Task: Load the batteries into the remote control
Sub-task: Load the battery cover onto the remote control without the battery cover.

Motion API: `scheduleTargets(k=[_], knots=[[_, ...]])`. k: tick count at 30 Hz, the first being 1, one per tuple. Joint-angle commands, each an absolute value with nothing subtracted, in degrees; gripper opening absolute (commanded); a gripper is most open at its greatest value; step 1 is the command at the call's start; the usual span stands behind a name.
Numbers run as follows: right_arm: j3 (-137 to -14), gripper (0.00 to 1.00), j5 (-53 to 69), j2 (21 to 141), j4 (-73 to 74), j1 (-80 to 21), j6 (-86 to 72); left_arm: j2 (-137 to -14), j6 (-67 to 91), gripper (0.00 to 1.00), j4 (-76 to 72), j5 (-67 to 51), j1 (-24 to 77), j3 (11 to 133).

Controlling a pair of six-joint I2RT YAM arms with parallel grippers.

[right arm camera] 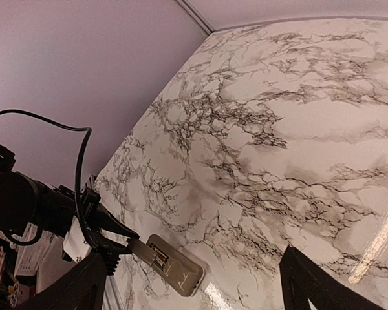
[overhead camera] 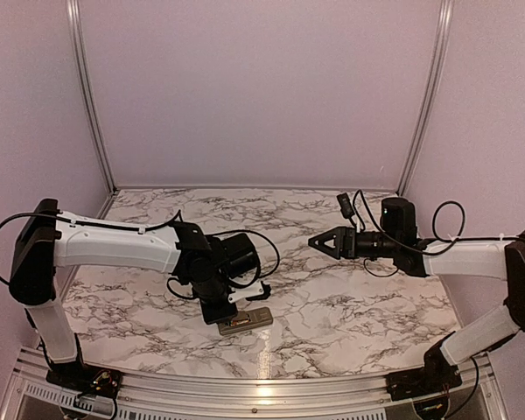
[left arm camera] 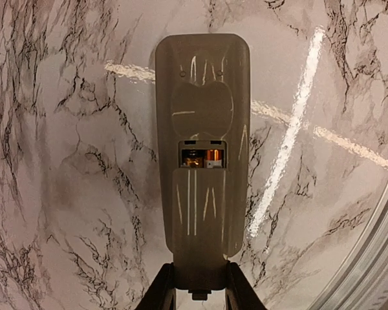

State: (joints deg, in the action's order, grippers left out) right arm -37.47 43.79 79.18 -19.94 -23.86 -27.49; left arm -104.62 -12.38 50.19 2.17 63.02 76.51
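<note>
left gripper (left arm camera: 200,276) clamps the remote control's battery cover, batteries (left arm camera: 213,155) in the open compartment (left arm camera: 202,146); right gripper (right arm camera: 193,253) fingers apart.

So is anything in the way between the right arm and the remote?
Nothing visible. Only marble table lies between the open right end effector and the remote control; the left end effector grips its battery cover from the other side.
</note>
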Motion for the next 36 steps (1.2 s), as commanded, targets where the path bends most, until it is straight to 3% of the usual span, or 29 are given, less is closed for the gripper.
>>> scheduleTargets(k=[1,36], knots=[[-37.9,0.91,44.9,80.0,-21.2,-23.4,-27.8,-106.6,-13.4,0.21,50.8,1.1,63.5,78.4],[-37.6,0.91,45.1,80.0,-20.8,-23.4,-27.5,-110.1,-12.4,0.21,50.8,2.0,63.3,80.9]])
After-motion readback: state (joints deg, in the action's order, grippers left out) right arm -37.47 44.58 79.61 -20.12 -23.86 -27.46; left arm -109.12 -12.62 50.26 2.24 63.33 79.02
